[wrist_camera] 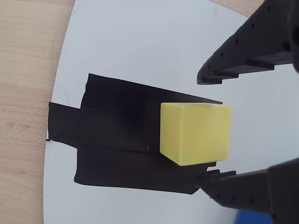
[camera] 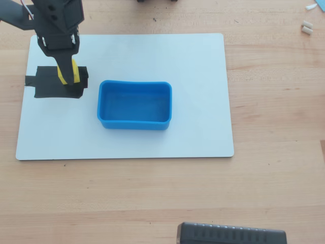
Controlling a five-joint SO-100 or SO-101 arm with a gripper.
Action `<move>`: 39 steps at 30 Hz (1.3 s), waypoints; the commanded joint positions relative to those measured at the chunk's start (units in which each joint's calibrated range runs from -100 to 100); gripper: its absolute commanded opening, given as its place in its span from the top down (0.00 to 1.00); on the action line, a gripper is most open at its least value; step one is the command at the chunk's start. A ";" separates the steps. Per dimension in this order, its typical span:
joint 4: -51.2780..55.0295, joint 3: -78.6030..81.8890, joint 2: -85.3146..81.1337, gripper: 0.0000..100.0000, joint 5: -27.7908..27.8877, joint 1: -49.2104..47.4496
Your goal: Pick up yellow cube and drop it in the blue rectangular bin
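Wooden tabletop [camera: 274, 168] with a white board [camera: 203, 56] on it; we're working over the board's left end in the overhead view.

Our gripper [wrist_camera: 208, 130] is spread, jaws not touching anything. The yellow cube [wrist_camera: 195, 133] sits on the black tape patch [wrist_camera: 117, 140], squarely between the two fingers in the wrist view, clear gaps on both sides. Upper gap looks wider than the lower one, so we'd guess the lower finger makes contact first on closing.

Cube has no long axis. Its faces look slightly rotated against the finger line, though hard to be sure.

Overhead view: cube [camera: 68, 72] mostly hidden under the gripper [camera: 68, 76]. Blue rectangular bin [camera: 134, 104] lies to the right of it, near but apart, long axis left-right, empty.

We see no brands, labels or readable writing in either view.
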 commanded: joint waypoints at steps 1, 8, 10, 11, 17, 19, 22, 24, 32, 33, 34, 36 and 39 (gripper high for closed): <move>-3.05 1.35 -0.56 0.67 0.24 -0.29; -5.69 3.44 0.00 0.79 0.24 -0.64; -5.86 3.44 0.00 0.84 0.20 -0.64; -5.86 3.44 0.00 0.84 0.20 -0.64; -2.31 3.17 -2.42 0.88 -1.42 -1.58; 0.09 3.53 -5.85 0.88 -3.17 -2.78; 5.87 1.99 -11.15 0.88 -5.86 -5.27; 10.99 -0.38 -13.93 0.88 -7.47 -7.24; 22.47 -8.56 -19.60 0.88 -13.48 -15.99; 22.80 -8.92 -20.06 0.88 -14.21 -17.45; 22.80 -9.01 -20.90 0.88 -15.14 -19.08; 22.80 -9.56 -22.29 0.88 -17.14 -22.59; 21.14 -10.19 -22.57 0.88 -19.73 -27.57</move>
